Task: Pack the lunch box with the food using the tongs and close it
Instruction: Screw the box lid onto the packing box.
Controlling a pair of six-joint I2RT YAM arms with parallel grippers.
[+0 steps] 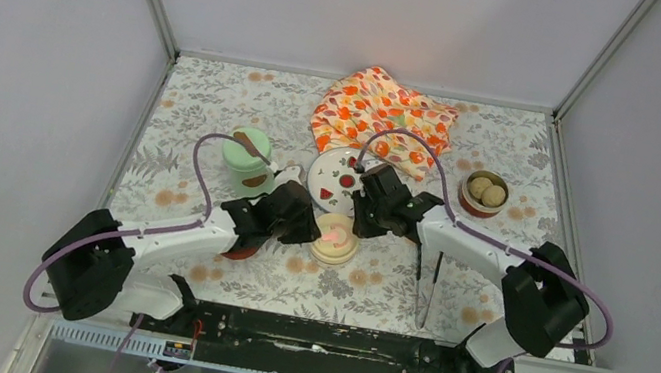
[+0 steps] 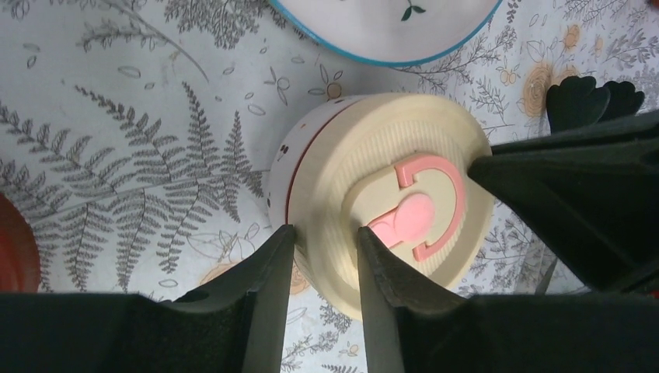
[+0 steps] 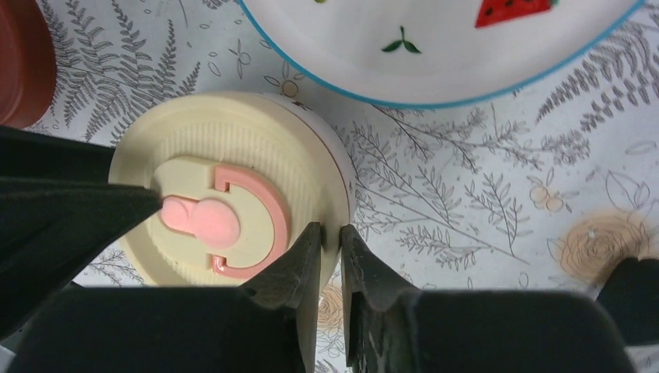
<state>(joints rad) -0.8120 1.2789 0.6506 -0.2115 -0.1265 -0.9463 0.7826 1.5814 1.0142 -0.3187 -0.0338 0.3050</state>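
Seeing my left pincer (image 2: 326, 231) and right pincer (image 3: 331, 229) each clamped on the rim of the ribbed cream lid (image 2: 404, 148) from opposite sides, with the pink latch (image 2: 420, 210) between them. Glossy white plate (image 3: 435, 78) sits just beyond. Fern-print tabletop (image 2: 116, 155) is underneath, slim dark tongs (image 1: 430, 294) lie behind the right pincer, and plain grey walls (image 1: 26, 44) stand around.

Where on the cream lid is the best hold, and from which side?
Probably its outer rim, from above on the near side: the cream lid is a wide flat disc, its pink latch lies low, and the white plate crowds the far edge.
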